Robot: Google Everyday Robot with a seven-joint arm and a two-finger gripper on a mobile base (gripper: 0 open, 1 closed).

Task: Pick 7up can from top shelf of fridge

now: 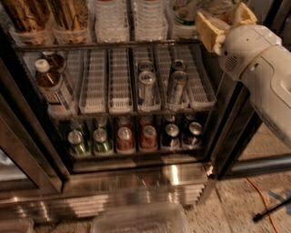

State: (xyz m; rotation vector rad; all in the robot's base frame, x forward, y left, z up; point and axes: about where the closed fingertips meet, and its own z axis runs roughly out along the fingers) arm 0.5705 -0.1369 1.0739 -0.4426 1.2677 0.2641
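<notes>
Filling the background is a large commercial display fridge (pixel 229 136) with black door frames, wire racks and a brushed stainless-steel base panel, seen from above and in front. Its dark wire top shelf (pixel 104 44) is running along the upper edge of the view. Toward the right end of that shelf, the tall slim white-silver 7up can (pixel 185 10) is standing upright, long axis vertical. Only its lower body is showing, and the lid is cut off by the frame edge. Left of the can, clear ribbed plastic bottles (pixel 148 16) are lining the same shelf. Below the can, silver-blue cans (pixel 146 84) are sitting on the middle rack.

I am holding my tan-padded two-finger gripper (pixel 225 20) just right of the can, at about the same height, on my white arm (pixel 263 68), which is extending from the can's lower right. The gripper is closed, but I cannot tell by sight whether it is touching the can. By my judgement, the coming move is calling for lifting the can out with the gripper kept closed.
</notes>
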